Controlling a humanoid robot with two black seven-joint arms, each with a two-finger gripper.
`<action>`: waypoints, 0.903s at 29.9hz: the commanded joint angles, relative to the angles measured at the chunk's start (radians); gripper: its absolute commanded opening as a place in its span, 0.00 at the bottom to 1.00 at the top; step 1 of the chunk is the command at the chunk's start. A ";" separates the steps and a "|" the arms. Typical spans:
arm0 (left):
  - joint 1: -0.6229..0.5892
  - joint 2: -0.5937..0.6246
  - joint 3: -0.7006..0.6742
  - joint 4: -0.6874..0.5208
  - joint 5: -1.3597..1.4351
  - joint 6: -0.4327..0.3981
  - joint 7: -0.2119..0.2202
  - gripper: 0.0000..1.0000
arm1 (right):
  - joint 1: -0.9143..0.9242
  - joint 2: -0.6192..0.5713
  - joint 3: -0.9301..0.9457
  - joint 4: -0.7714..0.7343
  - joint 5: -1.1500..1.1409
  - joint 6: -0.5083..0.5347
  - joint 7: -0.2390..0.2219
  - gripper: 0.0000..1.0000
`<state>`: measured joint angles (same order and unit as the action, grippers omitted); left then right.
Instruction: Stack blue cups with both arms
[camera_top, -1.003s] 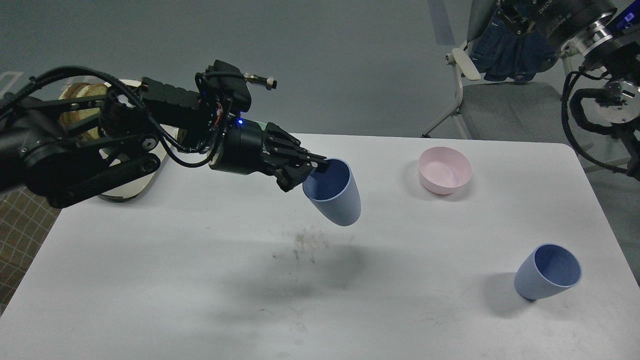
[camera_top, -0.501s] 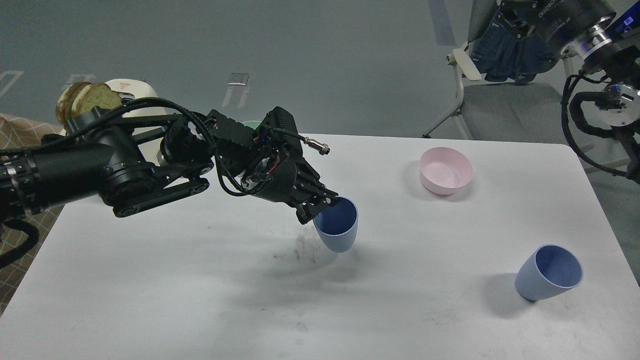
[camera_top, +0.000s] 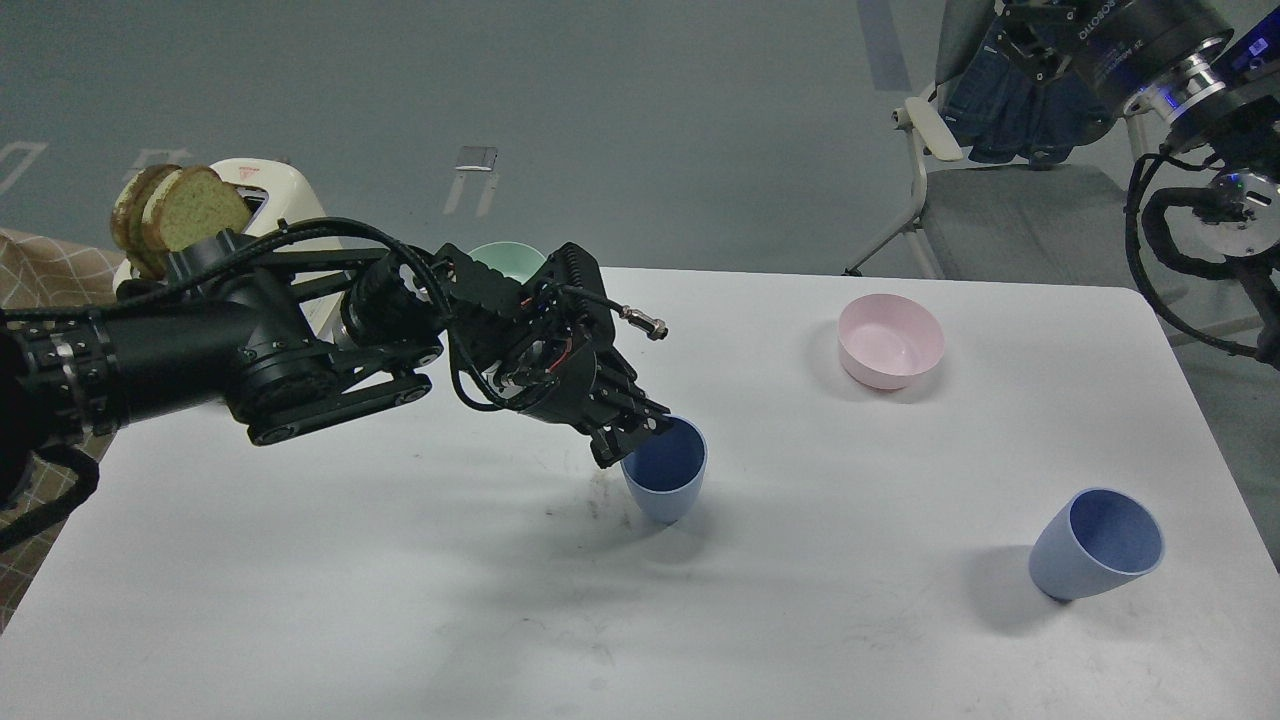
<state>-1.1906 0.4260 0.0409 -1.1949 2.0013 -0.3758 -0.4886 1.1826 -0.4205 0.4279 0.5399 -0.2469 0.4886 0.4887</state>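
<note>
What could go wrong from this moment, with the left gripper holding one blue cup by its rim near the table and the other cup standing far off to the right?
1. The left gripper pinches only the rim of the held blue cup; its narrow base may tip on release.
2. The second blue cup stands upright but could topple if nudged.
3. The right arm sits far back, gripper raised high, so reaching may be awkward.

White table (camera_top: 400, 600), pink bowl (camera_top: 890, 342), mint-green bowl (camera_top: 505, 259), two blue cups (camera_top: 1097, 543) (camera_top: 664, 480), dark smudge (camera_top: 605, 497).
</note>
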 joint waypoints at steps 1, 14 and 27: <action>0.002 0.000 -0.004 0.000 -0.004 0.000 0.000 0.65 | 0.000 -0.001 0.000 0.000 0.000 0.000 0.000 1.00; -0.100 0.115 -0.208 -0.009 -0.468 -0.002 0.000 0.96 | 0.035 -0.213 -0.176 0.147 -0.138 0.000 0.000 1.00; -0.029 0.154 -0.273 0.147 -1.078 0.066 0.000 0.96 | -0.121 -0.828 -0.235 0.667 -0.687 -0.004 0.000 1.00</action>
<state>-1.2304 0.5890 -0.2335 -1.0988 1.0291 -0.3320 -0.4886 1.1112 -1.1347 0.1980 1.1235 -0.8164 0.4890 0.4888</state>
